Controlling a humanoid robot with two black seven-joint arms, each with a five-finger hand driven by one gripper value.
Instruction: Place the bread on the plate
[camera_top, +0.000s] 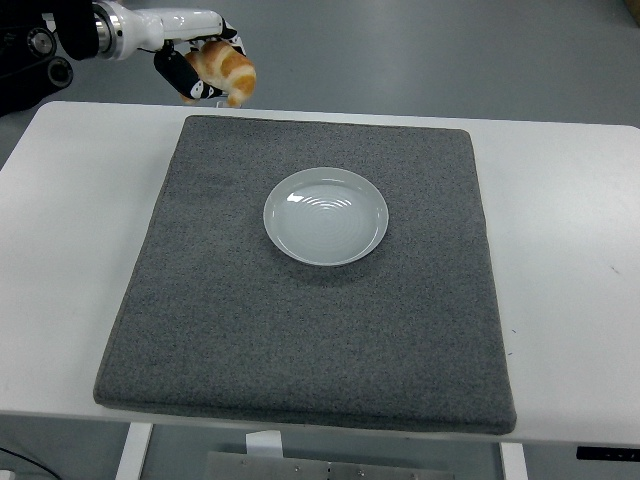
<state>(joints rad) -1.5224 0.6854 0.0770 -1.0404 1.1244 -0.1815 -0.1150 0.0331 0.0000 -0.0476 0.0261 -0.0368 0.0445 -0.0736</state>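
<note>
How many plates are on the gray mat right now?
1. The white plate sits empty near the middle of the gray mat. The left hand holds the bread up past the mat's far left corner.

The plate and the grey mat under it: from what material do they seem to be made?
The plate looks like glazed ceramic, perhaps porcelain: pale white, glossy, with bright light reflections and faint concentric rings in its middle; smooth plastic cannot be excluded. The mat looks like felt or short-pile carpet: matte dark grey, with a fuzzy, speckled surface, no shine and soft, rounded edges.
</note>
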